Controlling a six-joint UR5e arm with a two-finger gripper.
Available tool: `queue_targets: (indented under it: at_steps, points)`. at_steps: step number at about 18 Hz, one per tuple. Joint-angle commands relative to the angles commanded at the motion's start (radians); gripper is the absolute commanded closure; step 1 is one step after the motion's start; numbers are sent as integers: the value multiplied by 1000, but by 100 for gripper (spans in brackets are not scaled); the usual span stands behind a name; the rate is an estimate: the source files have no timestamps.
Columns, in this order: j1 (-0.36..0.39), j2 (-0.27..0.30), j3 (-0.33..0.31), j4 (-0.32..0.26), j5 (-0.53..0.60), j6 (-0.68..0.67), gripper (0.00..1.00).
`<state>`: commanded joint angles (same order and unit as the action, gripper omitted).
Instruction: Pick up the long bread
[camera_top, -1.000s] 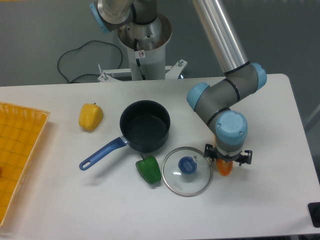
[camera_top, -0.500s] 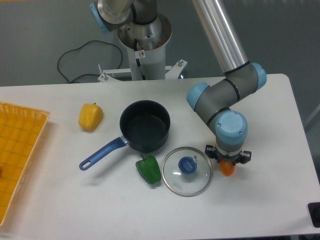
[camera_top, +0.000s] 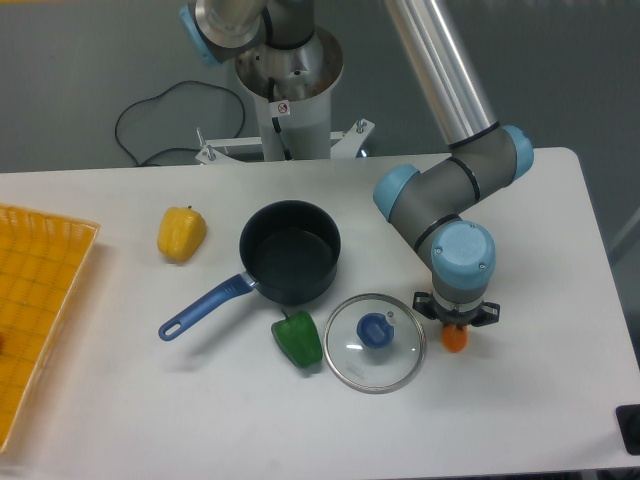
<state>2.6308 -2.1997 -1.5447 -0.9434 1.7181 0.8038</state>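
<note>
Gripper sits directly over the long bread, jaws hidden.

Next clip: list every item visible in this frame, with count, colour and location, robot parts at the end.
White table: one, holds everything.
Orange toy long bread: one, only its tip shows under the wrist, right of the lid.
Dark saucepan with blue handle: one, centre.
Glass lid with blue knob: one, front of the pan.
Green bell pepper: one, left of the lid.
Yellow bell pepper: one, left.
Orange-yellow tray: one, left edge.
Gripper: one, fingers hidden, above the bread.
</note>
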Motion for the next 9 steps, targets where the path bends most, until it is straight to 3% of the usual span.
queue_targets:
  at_steps: [9]
  points:
    - [2,9,8,-8,3,8,99]
